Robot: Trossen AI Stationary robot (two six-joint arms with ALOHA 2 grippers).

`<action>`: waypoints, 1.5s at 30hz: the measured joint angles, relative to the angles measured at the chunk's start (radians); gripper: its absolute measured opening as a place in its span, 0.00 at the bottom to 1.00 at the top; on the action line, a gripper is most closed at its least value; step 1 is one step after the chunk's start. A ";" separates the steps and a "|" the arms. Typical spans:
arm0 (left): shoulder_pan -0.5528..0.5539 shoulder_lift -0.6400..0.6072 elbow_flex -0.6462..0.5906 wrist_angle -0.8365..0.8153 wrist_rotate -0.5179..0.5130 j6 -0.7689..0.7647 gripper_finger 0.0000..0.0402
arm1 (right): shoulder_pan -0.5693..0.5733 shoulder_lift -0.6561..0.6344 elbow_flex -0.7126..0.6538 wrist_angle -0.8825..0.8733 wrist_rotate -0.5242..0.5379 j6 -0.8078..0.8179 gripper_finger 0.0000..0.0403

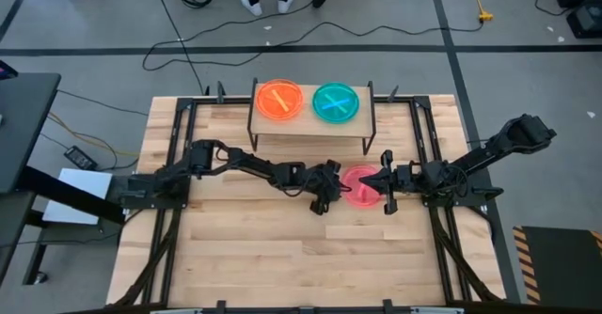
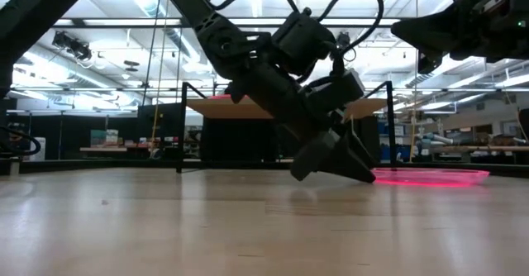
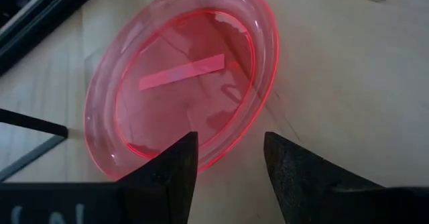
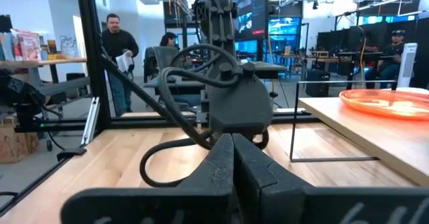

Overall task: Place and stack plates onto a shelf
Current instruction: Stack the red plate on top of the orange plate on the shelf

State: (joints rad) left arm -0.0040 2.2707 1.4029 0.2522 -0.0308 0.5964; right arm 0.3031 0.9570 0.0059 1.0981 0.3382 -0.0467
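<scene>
A pink-red plate [image 1: 358, 186] lies flat on the table in front of the shelf [image 1: 310, 126]. An orange plate [image 1: 279, 100] and a teal plate [image 1: 336, 102] sit side by side on the shelf. No green plate shows. My left gripper [image 3: 228, 150] is open and slants down at the pink-red plate's [image 3: 188, 83] left rim, one finger on each side of that rim. Its tips [image 2: 364, 175] are close to the tabletop. My right gripper [image 4: 233, 143] is shut and hovers level above the plate's right side [image 1: 374, 178], pointing left.
The shelf stands on thin black legs [image 4: 295, 127] at the table's far middle. A black metal frame [image 1: 179, 135] runs along the table's sides. People [image 4: 119, 46] stand and sit in the room beyond. The near half of the tabletop [image 1: 301, 267] is bare wood.
</scene>
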 joint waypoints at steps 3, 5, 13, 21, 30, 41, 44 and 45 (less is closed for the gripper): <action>0.000 0.002 0.000 0.012 -0.006 0.031 0.44 | 0.000 0.000 0.000 0.000 0.000 0.000 0.01; -0.001 0.002 0.000 0.012 -0.006 0.075 0.42 | 0.000 0.000 0.000 0.001 0.000 -0.002 0.01; 0.001 0.000 0.002 0.019 -0.015 0.262 0.31 | 0.000 0.000 0.000 0.002 0.000 -0.002 0.01; -0.001 -0.002 0.003 0.004 -0.038 0.401 0.18 | 0.000 0.000 0.000 0.009 0.000 -0.002 0.01; -0.004 -0.002 0.002 -0.005 -0.049 0.489 0.18 | 0.000 0.000 0.000 0.008 0.000 -0.001 0.01; 0.017 0.015 0.009 -0.002 -0.006 0.459 0.29 | 0.000 0.000 0.000 0.008 0.000 -0.001 0.01; 0.018 0.019 0.034 -0.025 0.004 0.456 0.29 | 0.000 0.000 0.000 0.008 0.000 -0.001 0.01; 0.018 0.026 0.042 -0.026 0.009 0.457 0.29 | 0.000 0.000 0.000 0.008 0.000 -0.001 0.01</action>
State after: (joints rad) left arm 0.0145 2.2968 1.4449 0.2266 -0.0214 1.0531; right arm 0.3033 0.9571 0.0063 1.1065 0.3382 -0.0479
